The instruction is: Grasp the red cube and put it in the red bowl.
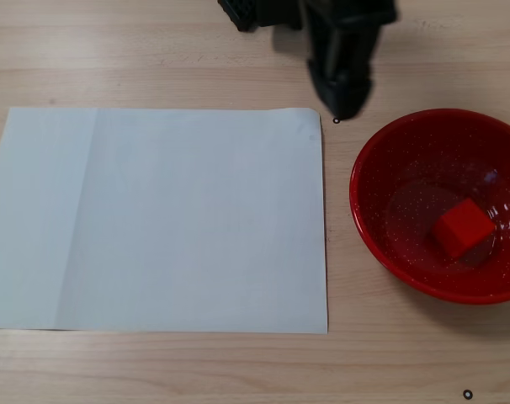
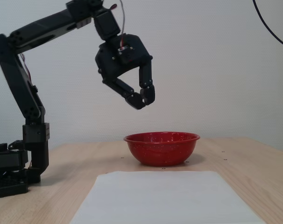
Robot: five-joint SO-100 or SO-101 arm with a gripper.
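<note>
The red cube (image 1: pixel 463 226) lies inside the red bowl (image 1: pixel 381 147), right of its middle, in a fixed view from above. In a fixed view from the side the bowl (image 2: pixel 162 148) stands on the table and the cube is hidden by its wall. My black gripper (image 2: pixel 144 99) hangs well above the bowl's left part, fingertips touching, holding nothing. From above the gripper (image 1: pixel 343 105) shows at the top edge, just beyond the bowl's upper left rim.
A white sheet of paper (image 1: pixel 162 219) lies flat on the wooden table left of the bowl; it also shows in front of the bowl (image 2: pixel 165 198). The arm's base (image 2: pixel 13 170) stands at the left.
</note>
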